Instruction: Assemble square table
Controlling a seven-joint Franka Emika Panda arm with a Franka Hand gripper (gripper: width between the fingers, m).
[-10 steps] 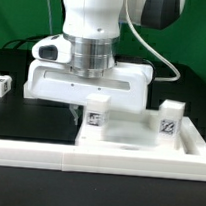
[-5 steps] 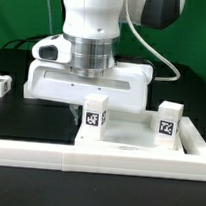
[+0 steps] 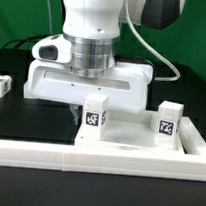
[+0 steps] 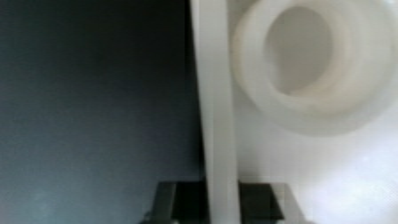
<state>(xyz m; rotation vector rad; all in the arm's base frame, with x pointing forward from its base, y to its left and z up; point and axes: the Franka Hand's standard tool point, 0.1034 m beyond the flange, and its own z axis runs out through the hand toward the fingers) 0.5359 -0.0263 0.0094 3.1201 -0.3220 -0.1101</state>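
- Surface (image 3: pixel 34 121): black board. A white rail (image 3: pixel 46 159) runs along its near edge.
- Tabletop (image 3: pixel 138 144): white slab lying flat at the near edge of the surface, toward the exterior view's right, right behind the rail.
- Hand (image 3: pixel 92 95): hangs straight down from the arm (image 3: pixel 92 20) over the end of the tabletop that is nearer the exterior view's left. Its wide white body is low, close above the slab.
- Tag (image 3: pixel 95 117): black and white, on a white upright piece just in front of the hand. Cannot tell from this view whether that piece belongs to the slab.
- Wrist view: hand (image 4: pixel 217 200) is clenched on the tabletop's (image 4: pixel 329 170) raised rim (image 4: pixel 214 90). The 2 dark fingers (image 4: pixel 178 200) sit 1 on each side of the thin white strip, pressed against it.
- 1 round socket (image 4: pixel 258 60) lies on the slab just inside the rim; the black surface (image 4: pixel 89 100) is on the rim's other side.
- Leg (image 3: pixel 170 118): small white block, tag facing the camera, upright at the tabletop's near corner on the exterior view's right. On the slab or just beside it, cannot tell.
- 2nd leg (image 3: pixel 2 83): tagged block near the surface's edge on the exterior view's left, well apart from the tabletop.
- Black cable (image 3: pixel 170 62) loops down behind the arm.
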